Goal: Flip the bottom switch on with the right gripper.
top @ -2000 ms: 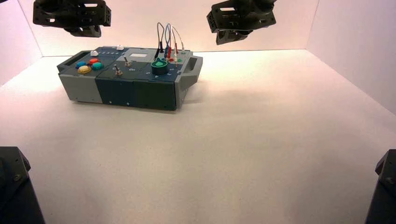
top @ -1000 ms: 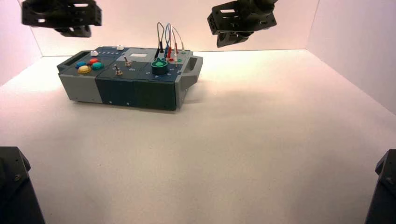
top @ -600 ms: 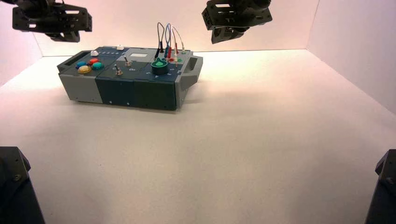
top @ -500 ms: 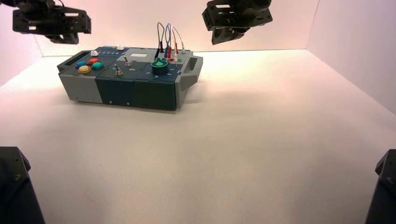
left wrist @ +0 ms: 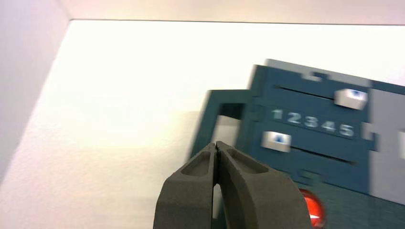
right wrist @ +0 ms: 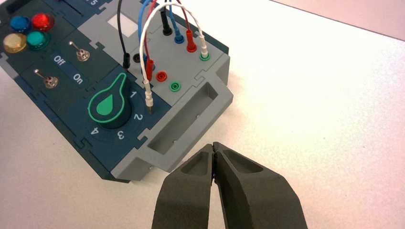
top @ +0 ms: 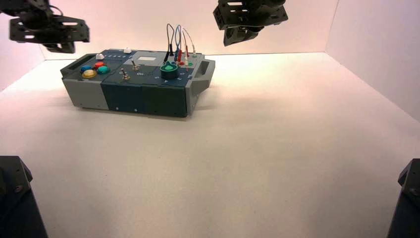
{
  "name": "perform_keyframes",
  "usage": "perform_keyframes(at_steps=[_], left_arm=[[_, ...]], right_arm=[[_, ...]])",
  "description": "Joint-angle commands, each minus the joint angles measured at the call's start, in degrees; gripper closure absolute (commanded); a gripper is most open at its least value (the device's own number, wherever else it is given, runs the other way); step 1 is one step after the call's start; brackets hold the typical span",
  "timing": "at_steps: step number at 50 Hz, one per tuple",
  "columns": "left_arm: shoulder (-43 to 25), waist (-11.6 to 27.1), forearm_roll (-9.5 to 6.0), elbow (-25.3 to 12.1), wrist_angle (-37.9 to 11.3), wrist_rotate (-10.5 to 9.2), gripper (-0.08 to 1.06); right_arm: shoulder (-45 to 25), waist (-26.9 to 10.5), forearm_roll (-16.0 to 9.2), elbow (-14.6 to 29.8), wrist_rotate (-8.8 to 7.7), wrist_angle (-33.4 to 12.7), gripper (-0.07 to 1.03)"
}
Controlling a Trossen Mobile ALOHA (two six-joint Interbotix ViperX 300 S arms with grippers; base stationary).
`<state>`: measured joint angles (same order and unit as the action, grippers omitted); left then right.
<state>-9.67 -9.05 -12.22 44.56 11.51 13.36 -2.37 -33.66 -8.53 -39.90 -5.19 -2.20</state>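
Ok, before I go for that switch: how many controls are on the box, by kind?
Buttons: 4 (blue, red, yellow, teal)
Switches: 2
Sliders: 2
Knob: 1
Total: 9
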Motion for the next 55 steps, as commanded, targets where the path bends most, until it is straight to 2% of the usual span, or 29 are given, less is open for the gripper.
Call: perform_keyframes(at_steps=[1,9,13,29,48,55], left_arm=[[0.4,-1.5,0.18,-2.5,-2.5,0.26,1.00],[-1.7,-1.4,0.44,-6.9,-11.1,2.02,1.00],[-2.7,-1.4,0.44,-8.6,-13.3,2.20,1.00],[-3.9,0.8,0.44,-9.9,-13.9,3.25,1.00],[-6.4,1.6,-0.09,-11.7,-14.9,2.64,1.00],[-9.0,1.6,-0.18,-12.0,-14.9,2.55,1.00]], right_arm=[[0.7,-0.4,0.3,1.9,-0.09,0.3,0.98],[0.2,-0.4,0.3,2.4,-0.18,0.3,0.98],[-0.2,-0.3,0.3,2.5,-0.09,0.3,0.98],[-1.6,-0.2,0.3,3.4,-0.09,0.1,0.98],[-1.9,0.0,0.3,4.1,-0.18,-0.1,0.98],[-1.8,-0.1,0.4,5.4,-0.18,-2.1,0.98]])
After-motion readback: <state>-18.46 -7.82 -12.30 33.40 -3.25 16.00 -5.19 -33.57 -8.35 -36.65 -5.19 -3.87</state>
